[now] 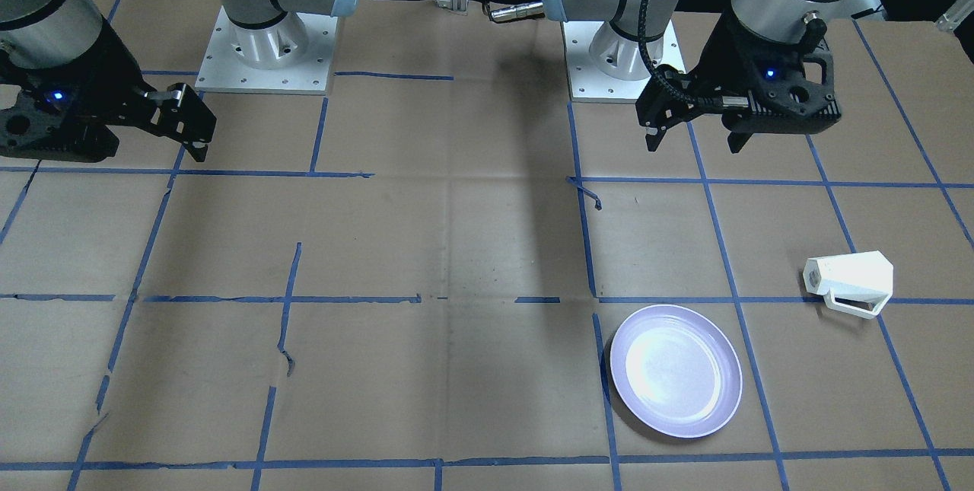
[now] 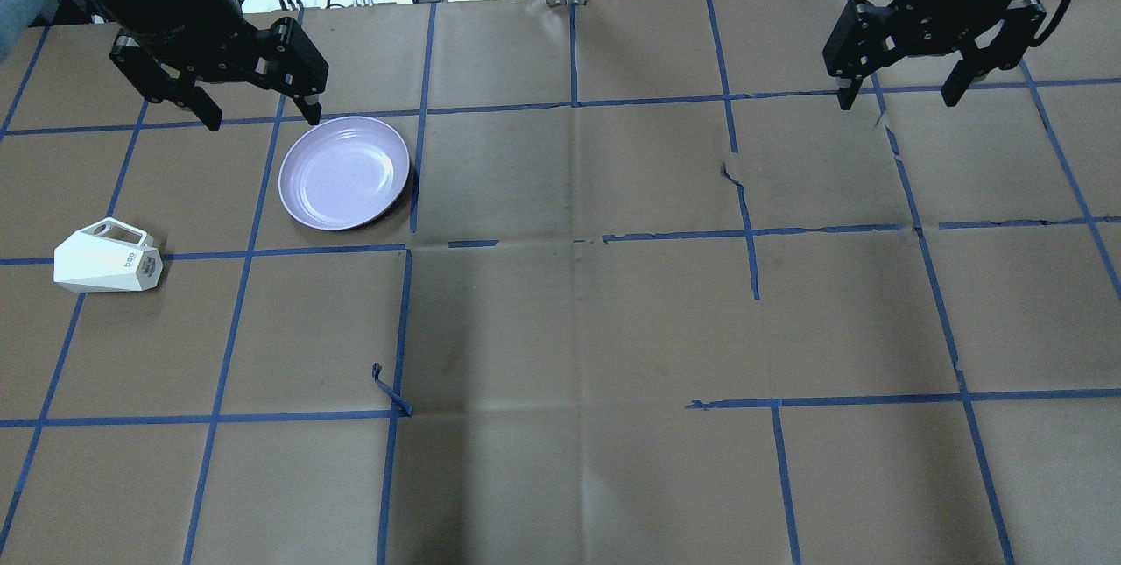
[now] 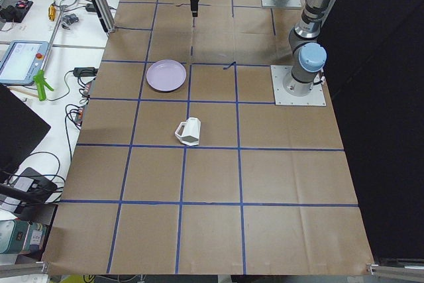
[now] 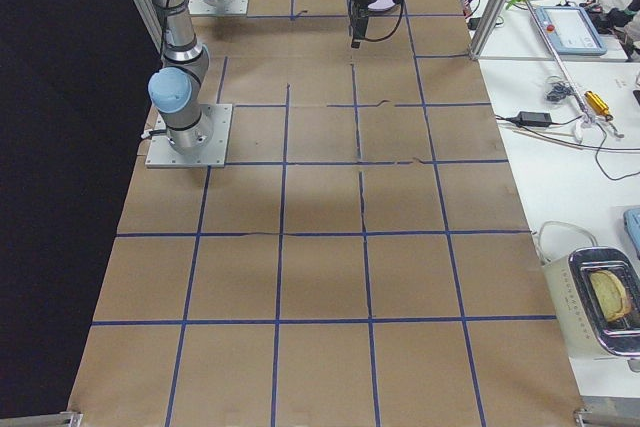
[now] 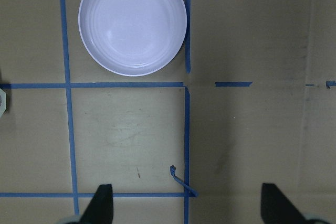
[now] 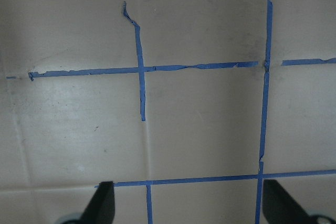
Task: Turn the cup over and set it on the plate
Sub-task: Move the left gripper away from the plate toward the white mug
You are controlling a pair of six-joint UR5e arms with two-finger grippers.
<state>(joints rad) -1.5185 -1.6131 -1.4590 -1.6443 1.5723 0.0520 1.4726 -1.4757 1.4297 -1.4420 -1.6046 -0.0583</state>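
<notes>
Hovering on the robot's side: left gripper (image 2: 263, 116) and right gripper (image 2: 896, 101), jaws wide apart, empty. Cup (image 2: 101, 263): on its side near left edge. Plate (image 2: 344, 173): farther out, bare. Step: approach. Next move likely calls for left gripper descending onto cup.

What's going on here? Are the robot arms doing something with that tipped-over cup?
Nothing is being held right now. The left end effector hangs open above the table, close to the plate. The right end effector hangs open far off on the other side. The cup lies on its side on the table, apart from the plate, which is empty. The cup is not yet flipped or placed.
</notes>
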